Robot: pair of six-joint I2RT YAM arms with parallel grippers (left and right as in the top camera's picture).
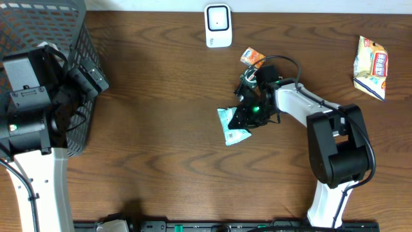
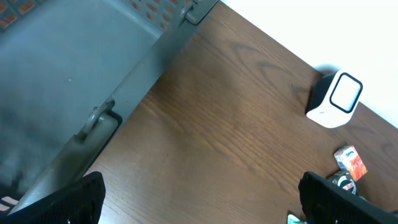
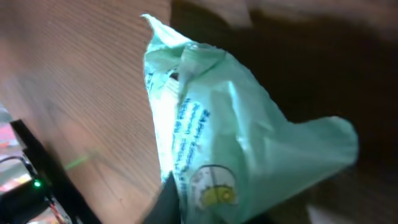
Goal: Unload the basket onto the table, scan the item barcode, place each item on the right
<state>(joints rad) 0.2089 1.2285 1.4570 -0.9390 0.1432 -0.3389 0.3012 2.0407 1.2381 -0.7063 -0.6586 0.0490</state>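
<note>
A crumpled pale green snack packet (image 1: 230, 125) lies right of the table's middle. My right gripper (image 1: 248, 117) is down on the packet's right edge. In the right wrist view the green packet (image 3: 236, 137) fills the frame and runs down between the jaws, with my right gripper (image 3: 211, 208) shut on it; one dark finger (image 3: 165, 202) shows at its left. The white barcode scanner (image 1: 218, 26) stands at the table's far edge, and I see the scanner (image 2: 336, 99) from the left wrist too. My left gripper (image 2: 202, 199) hangs open over bare wood by the basket, holding nothing.
A grey mesh basket (image 1: 64, 38) sits at the far left, under my left arm. A small orange packet (image 1: 252, 58) lies just behind my right gripper, between it and the scanner. A yellow-and-white snack bag (image 1: 371, 66) rests at the far right.
</note>
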